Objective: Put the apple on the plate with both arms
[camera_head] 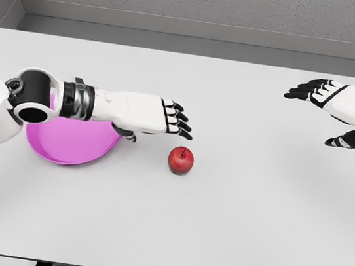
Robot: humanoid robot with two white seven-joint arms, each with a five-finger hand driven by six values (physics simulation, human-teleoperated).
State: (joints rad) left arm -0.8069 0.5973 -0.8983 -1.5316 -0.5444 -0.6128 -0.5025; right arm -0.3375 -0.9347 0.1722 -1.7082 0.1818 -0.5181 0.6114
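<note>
The apple (181, 160) sat on the tabletop (216, 231), just right of the pink plate (69, 147), so nothing was placed yet. My left hand (174, 119) hovered above it, fingers extended and empty. Farther off, my right hand (339, 109) hung spread, well apart; grasp and transfer remained.
</note>
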